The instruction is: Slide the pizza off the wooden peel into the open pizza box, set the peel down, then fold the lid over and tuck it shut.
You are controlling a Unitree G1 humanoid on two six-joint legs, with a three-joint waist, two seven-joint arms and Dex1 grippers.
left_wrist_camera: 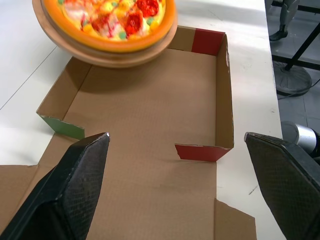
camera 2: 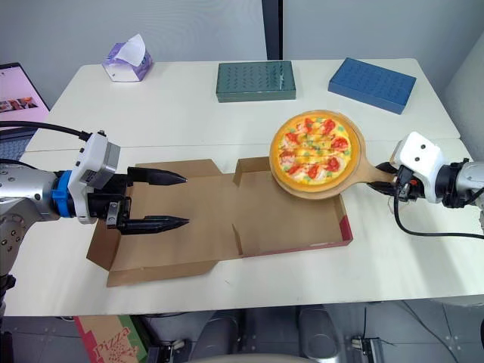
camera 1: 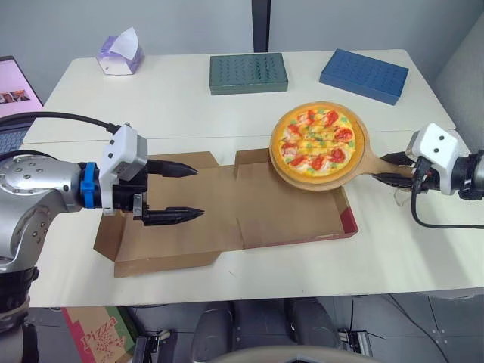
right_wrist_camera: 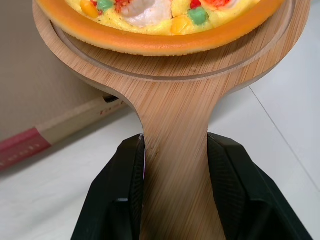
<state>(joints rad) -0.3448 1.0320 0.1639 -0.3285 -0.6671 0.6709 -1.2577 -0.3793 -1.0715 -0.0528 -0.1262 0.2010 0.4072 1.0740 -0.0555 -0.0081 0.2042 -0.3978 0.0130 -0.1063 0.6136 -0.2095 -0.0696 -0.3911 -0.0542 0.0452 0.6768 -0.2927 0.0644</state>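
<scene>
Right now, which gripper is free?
The left gripper: its fingers are open, over the box lid. The right gripper is shut on the peel by its handle.

There is one pizza [camera 1: 318,140], one peel [right_wrist_camera: 175,195], one open box [camera 1: 291,215], one tissue box [camera 1: 119,57], one laptop [camera 1: 13,94], and two flat cases: a green case [camera 1: 248,73] and a blue case [camera 1: 364,75].

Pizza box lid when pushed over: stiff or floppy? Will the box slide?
Probably floppy: the pizza box lid is thin corrugated card lying flat, with side flaps. It should hinge at the crease beside the tray. The empty box looks light, so it may skid on the table.
</scene>
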